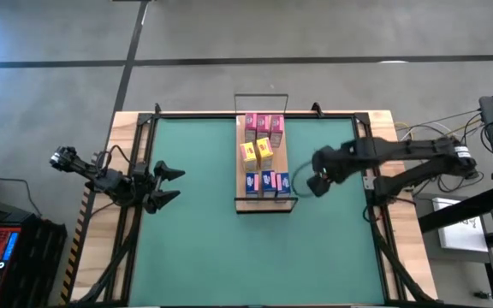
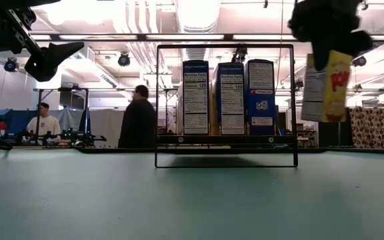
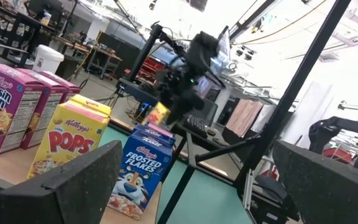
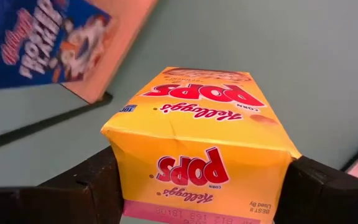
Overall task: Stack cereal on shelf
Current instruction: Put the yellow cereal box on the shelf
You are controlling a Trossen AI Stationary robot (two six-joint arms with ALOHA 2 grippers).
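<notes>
The shelf (image 1: 240, 204) is a light-wood board with black wire rails, lying across the middle of the green table. On it stand pink boxes (image 1: 264, 125) at the far end, yellow boxes (image 1: 257, 151) in the middle and blue boxes (image 1: 268, 181) at the near end. My right gripper (image 1: 313, 181) hovers just right of the shelf's near end, shut on a yellow Pops cereal box (image 2: 325, 87). My left gripper (image 1: 165, 184) waits open above the table's left side, well away from the shelf. My right gripper (image 4: 197, 193) pinches the yellow Pops box between its two fingers (image 4: 86, 186) by its upper end (image 4: 197, 168), one finger on each narrow side. The fingers come from above, pointing down. The box hangs below them, nearly upright and lifted clear of the table (image 2: 325, 117).
Bare green table (image 1: 195, 257) stretches left, right and in front of the shelf. The wire rail (image 2: 225, 45) frames the shelf's near end in the low view. People and workbenches show in the room beyond. Cables and gear lie past the table's right edge (image 1: 486, 137).
</notes>
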